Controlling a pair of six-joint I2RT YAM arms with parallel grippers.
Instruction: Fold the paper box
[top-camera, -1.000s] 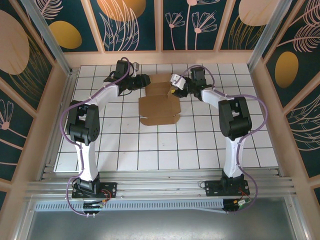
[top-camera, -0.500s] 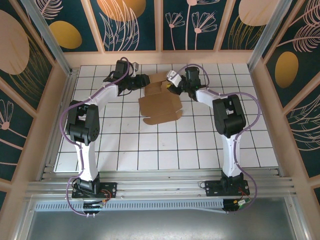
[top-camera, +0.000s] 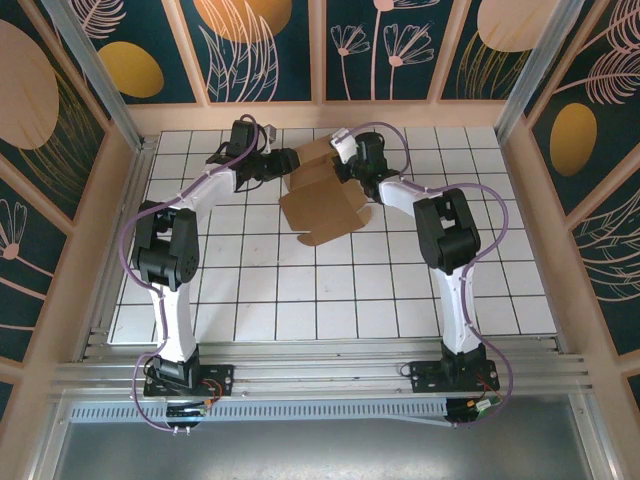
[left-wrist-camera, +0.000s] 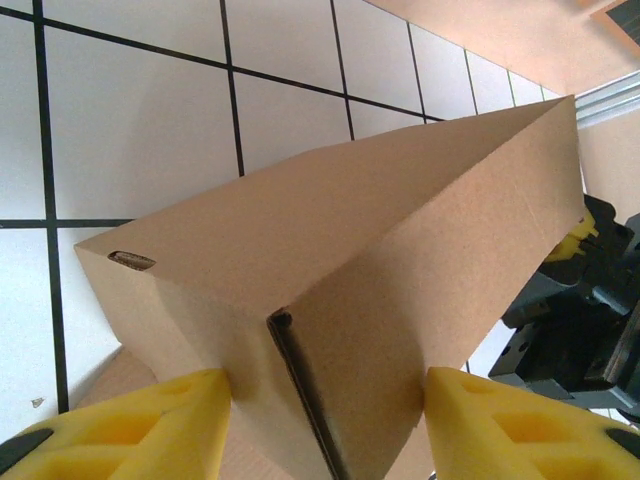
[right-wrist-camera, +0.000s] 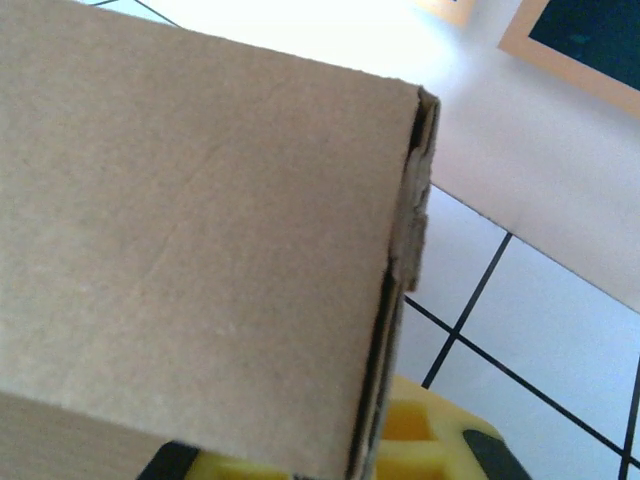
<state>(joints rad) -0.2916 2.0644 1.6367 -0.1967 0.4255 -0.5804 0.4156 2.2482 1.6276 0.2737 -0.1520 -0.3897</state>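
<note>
The paper box (top-camera: 322, 205) is half folded and lies on the white tiled table (top-camera: 250, 290), between the two grippers, with its flat, open part reaching toward the arm bases.

The left gripper (top-camera: 288, 163) is at the far left end of the box. In the left wrist view, its two yellow fingers (left-wrist-camera: 140, 430) stand one on each side of a raised corner of the cardboard. Both touch the brown walls, so the jaws are part open around the box corner. Straight ahead of this gripper the folded wall rises like a ridge and runs away from it. At the far end of that ridge, to its right, is the dark body of the right gripper (top-camera: 343, 168).

The right gripper is just at the far right end of the box, facing the left one across the raised part. In the right wrist view a wide brown panel lies very close over the camera, and one yellow finger (right-wrist-camera: 425, 445) sits under its double edge (the other finger is hidden by the cardboard). These jaws are closed together on that panel edge. Beyond the edge, to the right of this gripper, the table tiles and the pale wall show.
</note>
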